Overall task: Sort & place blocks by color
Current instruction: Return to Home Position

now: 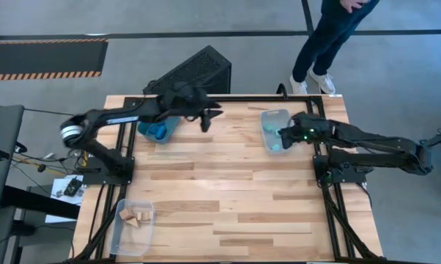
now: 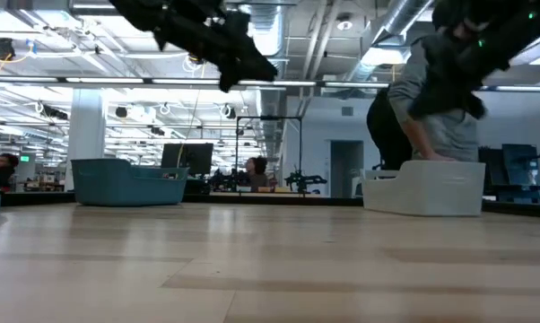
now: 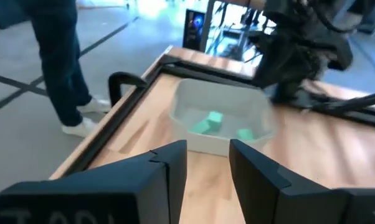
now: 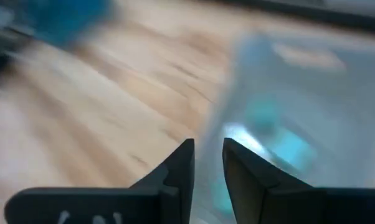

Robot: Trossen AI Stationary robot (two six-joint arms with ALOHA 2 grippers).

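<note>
Right gripper [image 1: 283,136] — narrow, empty — hangs over the clear bin [image 1: 267,116] holding light blue blocks [image 3: 207,121]; left gripper [image 1: 204,119] is narrow and empty too.

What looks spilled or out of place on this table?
Nothing stands out. No blocks lie loose on the wooden table: tan wooden blocks sit in one clear plastic bin, light cyan blocks in the second clear bin, and the teal plastic bin stands upright.

Bare table [image 1: 228,176] middle; bins [image 1: 132,246] at edges
</note>
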